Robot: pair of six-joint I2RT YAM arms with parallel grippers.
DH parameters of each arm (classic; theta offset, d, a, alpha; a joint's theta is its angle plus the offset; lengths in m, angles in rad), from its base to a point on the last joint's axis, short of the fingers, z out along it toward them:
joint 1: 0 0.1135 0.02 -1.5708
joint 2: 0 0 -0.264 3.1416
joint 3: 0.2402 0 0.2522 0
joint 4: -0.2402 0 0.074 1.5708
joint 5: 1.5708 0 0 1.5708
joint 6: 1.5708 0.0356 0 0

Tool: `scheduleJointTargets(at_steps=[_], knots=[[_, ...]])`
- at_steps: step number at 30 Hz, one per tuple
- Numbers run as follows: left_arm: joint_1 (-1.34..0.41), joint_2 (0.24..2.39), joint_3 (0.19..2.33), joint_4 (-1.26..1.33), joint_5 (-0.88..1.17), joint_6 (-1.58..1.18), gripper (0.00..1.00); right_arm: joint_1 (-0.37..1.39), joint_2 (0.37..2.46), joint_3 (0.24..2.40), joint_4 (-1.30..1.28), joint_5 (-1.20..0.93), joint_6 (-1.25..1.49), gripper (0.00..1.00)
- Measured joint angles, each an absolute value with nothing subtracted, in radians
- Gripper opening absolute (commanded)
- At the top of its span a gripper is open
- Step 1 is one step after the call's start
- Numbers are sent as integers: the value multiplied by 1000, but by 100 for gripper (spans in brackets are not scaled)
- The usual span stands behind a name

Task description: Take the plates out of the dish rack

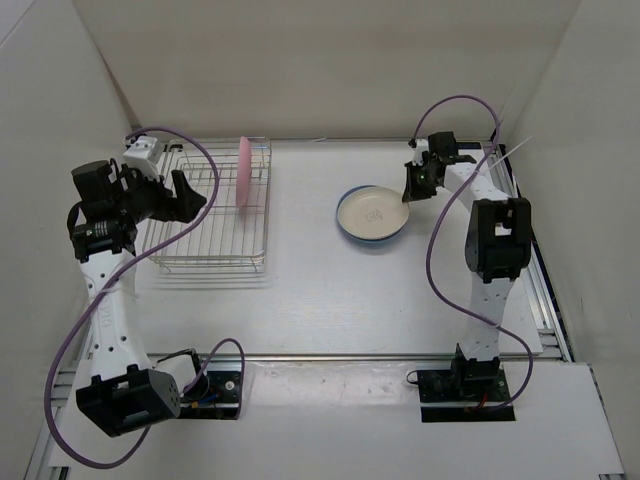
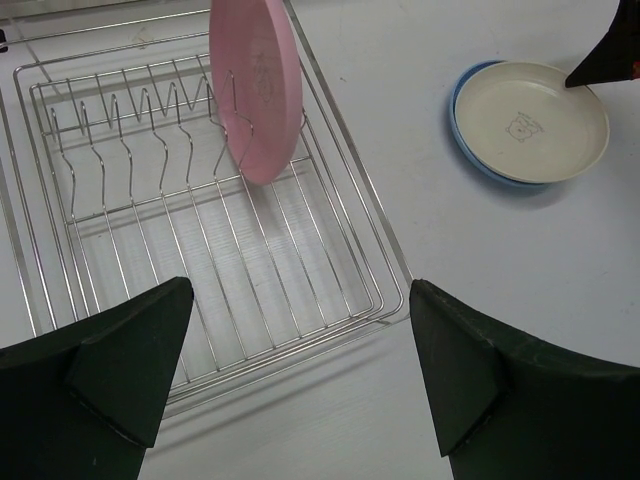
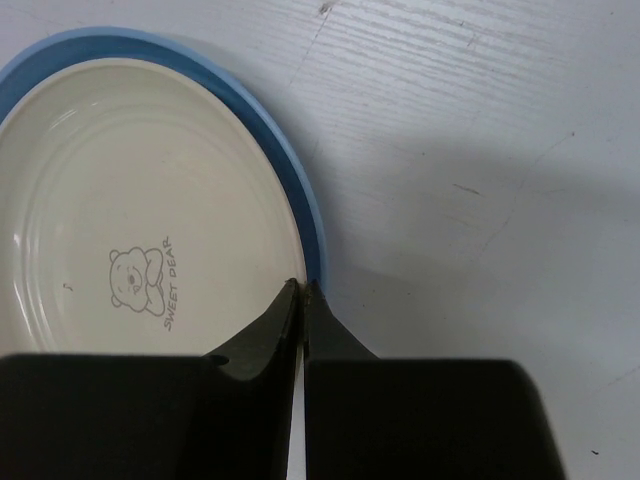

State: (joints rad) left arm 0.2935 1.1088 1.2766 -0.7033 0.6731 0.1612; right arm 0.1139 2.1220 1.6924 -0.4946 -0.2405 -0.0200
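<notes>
The left gripper (image 2: 300, 300) is hovering with its jaws wide apart and empty, the dish rack (image 2: 350, 190) lying beneath and ahead of it. Farther ahead the pink plate (image 2: 258, 85) is standing on edge in the tines, its top cut off by the frame. The right gripper (image 3: 303, 290) is holding its fingers pressed together, tips at the rim of the cream plate (image 3: 120, 200), which is resting in the light blue plate (image 3: 150, 45). The fingers are hiding both plates' near edges.

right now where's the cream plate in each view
top external: cream plate right of centre
left wrist: cream plate upper right
right wrist: cream plate fills the left
shared landmark: the light blue plate stacked under it, rim showing in all three
</notes>
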Motion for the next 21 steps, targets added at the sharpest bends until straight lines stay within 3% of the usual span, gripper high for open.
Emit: scheduleJointTargets(at_steps=[21], knots=[[320, 1109, 1218, -697, 746, 165, 100, 57, 2054, 1605, -374, -371, -37, 0]])
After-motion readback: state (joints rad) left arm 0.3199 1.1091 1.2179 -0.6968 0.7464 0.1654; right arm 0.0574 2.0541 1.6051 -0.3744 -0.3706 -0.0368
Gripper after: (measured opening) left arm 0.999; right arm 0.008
